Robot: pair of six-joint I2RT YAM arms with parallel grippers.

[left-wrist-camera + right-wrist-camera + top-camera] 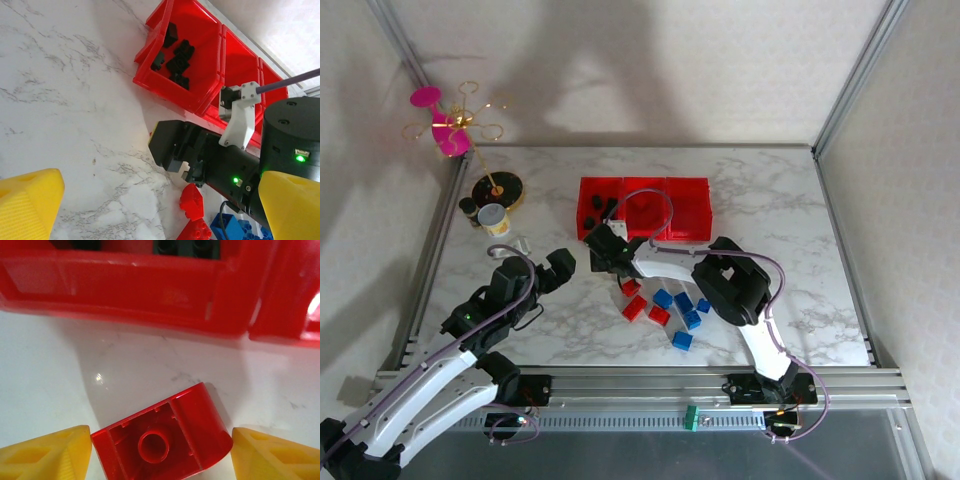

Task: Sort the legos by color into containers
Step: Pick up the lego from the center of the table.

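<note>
We list: left gripper (556, 269), frame's lower left, jaws spread wide. Right gripper (161, 452) straddling one red lego (165, 437), hollow side up, below the containers (125, 285); we cannot tell if it grips.

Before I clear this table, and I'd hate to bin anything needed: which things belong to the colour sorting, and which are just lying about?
For the job:
- three joined red opaque plastic bins
- small black plastic bricks in one end bin
- loose small red plastic bricks
- loose small blue plastic bricks

Lying about:
- round black-and-gold disc stand
- small pale-lidded jar beside it
</note>
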